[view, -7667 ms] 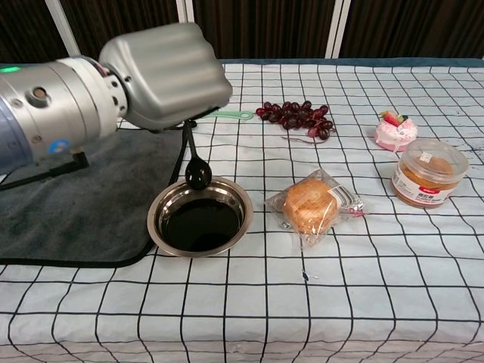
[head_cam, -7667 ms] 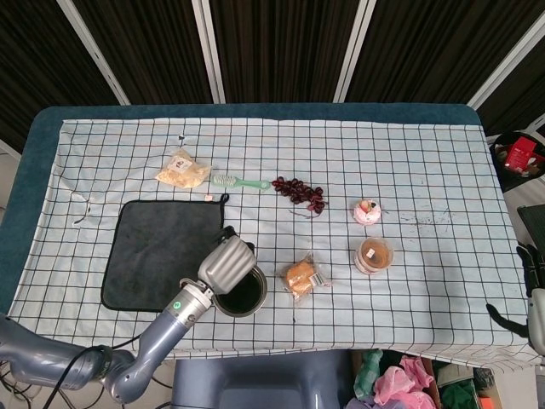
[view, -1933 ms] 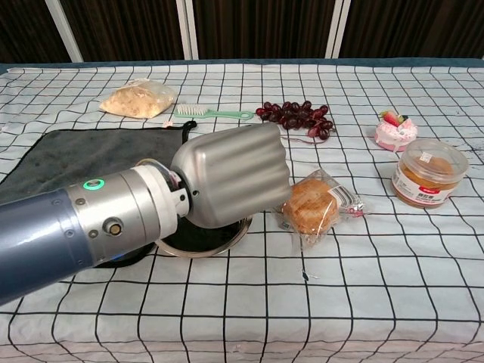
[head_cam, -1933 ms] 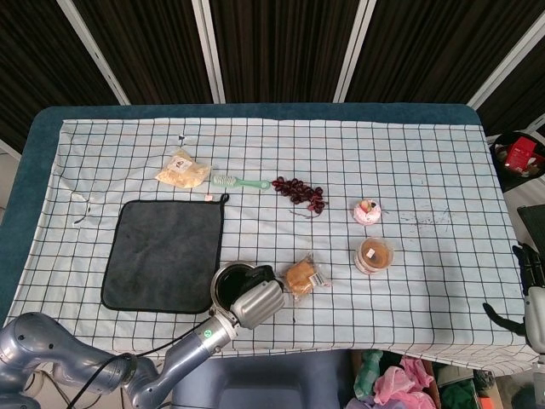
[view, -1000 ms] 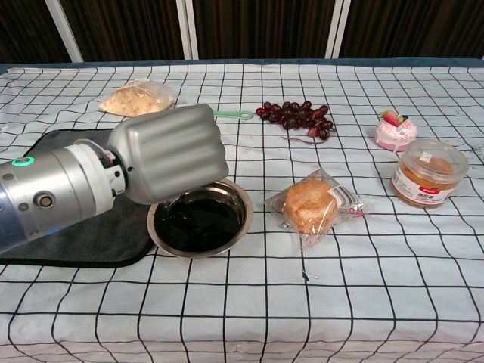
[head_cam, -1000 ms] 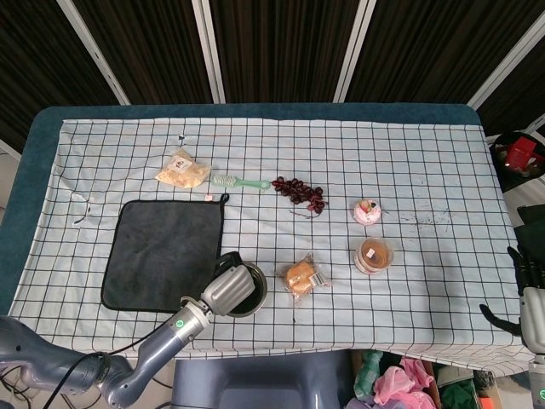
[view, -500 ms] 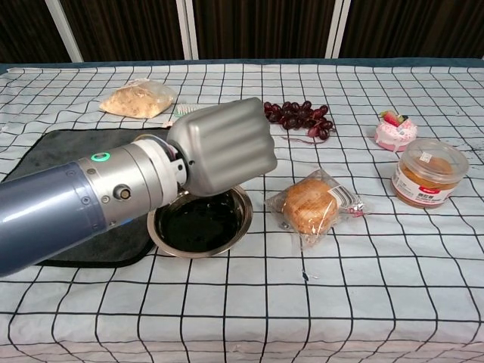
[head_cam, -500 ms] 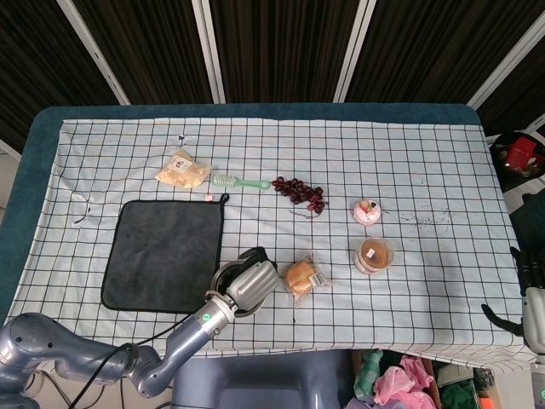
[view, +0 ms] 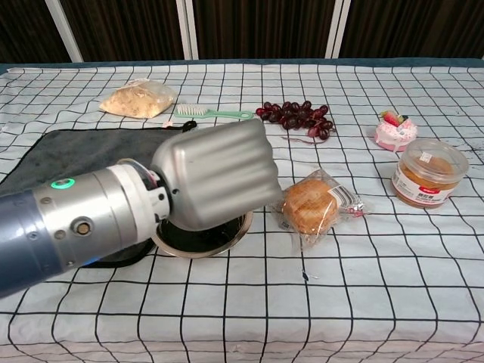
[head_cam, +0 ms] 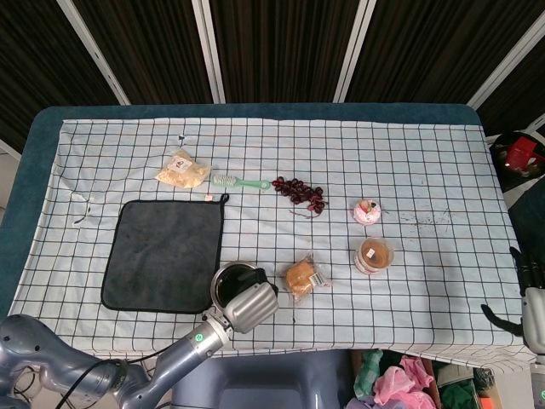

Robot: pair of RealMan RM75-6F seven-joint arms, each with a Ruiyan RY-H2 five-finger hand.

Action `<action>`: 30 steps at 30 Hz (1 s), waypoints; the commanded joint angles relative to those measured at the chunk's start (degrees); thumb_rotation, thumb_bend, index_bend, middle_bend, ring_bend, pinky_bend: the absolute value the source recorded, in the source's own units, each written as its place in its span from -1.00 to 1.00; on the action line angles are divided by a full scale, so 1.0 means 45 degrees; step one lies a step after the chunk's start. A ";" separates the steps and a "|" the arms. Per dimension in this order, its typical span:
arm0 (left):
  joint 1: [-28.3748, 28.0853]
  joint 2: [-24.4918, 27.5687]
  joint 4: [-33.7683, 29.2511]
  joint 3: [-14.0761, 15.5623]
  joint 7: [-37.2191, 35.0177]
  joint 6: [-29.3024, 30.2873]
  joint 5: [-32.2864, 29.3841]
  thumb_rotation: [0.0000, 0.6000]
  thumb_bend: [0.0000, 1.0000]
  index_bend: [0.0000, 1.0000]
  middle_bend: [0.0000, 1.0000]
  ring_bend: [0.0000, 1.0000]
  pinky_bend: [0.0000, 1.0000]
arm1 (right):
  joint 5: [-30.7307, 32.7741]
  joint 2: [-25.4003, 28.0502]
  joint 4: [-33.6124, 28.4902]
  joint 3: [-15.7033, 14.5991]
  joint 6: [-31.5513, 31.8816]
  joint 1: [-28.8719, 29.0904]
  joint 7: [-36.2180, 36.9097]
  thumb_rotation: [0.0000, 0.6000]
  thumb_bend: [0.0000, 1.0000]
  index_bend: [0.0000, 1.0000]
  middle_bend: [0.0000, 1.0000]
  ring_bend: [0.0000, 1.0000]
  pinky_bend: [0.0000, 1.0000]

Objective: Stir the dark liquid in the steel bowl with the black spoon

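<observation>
The steel bowl (head_cam: 227, 273) with dark liquid (head_cam: 233, 287) stands near the table's front edge, just right of the grey cloth. My left hand (head_cam: 251, 305) is a closed fist over the bowl's near right side and covers much of it. In the chest view that left hand (view: 215, 174) fills the middle, and only the bowl's front rim (view: 233, 231) shows under it. The black spoon is hidden behind the fist in both views. My right hand (head_cam: 530, 300) hangs off the table's right edge, fingers apart and holding nothing.
A grey cloth (head_cam: 162, 254) lies left of the bowl. Wrapped bread (view: 314, 203) sits close on the bowl's right, with a jar (view: 429, 172) and a small cake (view: 395, 128) beyond it. Grapes (view: 295, 116), a green brush (view: 212, 113) and a snack bag (view: 136, 98) lie further back.
My left fist has circled over the bowl: at its left side a second ago, over its far right half a second ago, now drawn back over the near right rim.
</observation>
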 commanded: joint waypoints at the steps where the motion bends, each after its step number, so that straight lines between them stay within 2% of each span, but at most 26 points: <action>1: 0.0300 0.0559 -0.0327 0.0284 0.0102 0.0314 -0.0101 1.00 -0.09 0.31 0.95 0.67 0.47 | 0.0002 -0.0008 -0.0006 -0.0013 -0.0021 0.0007 -0.0035 1.00 -0.77 -0.94 -0.98 -0.88 -0.57; 5: 0.0512 0.1090 -0.0331 0.0411 0.0036 0.0390 -0.0527 1.00 -0.09 0.31 0.95 0.67 0.47 | 0.0001 -0.0032 -0.0024 -0.0024 -0.0031 0.0019 -0.0126 1.00 -0.77 -0.94 -0.98 -0.88 -0.57; 10: 0.0484 0.1253 0.0171 0.0084 -0.0247 0.0365 -0.0702 1.00 -0.09 0.31 0.95 0.67 0.47 | 0.0013 -0.0070 -0.0030 -0.0038 -0.0057 0.0036 -0.0236 1.00 -0.77 -0.94 -0.98 -0.88 -0.57; 16: 0.0247 0.0884 0.0929 -0.0474 -0.0780 0.0002 -0.0830 1.00 -0.09 0.31 0.95 0.67 0.47 | 0.0083 -0.0105 0.0014 -0.0038 -0.0149 0.0070 -0.0275 1.00 -0.77 -0.94 -0.98 -0.88 -0.57; 30: -0.0230 -0.0191 0.2126 -0.1016 -0.1446 -0.0588 -0.0636 1.00 -0.12 0.31 0.95 0.67 0.47 | 0.0141 -0.0081 0.0068 -0.0019 -0.0154 0.0057 -0.0184 1.00 -0.77 -0.94 -0.98 -0.88 -0.57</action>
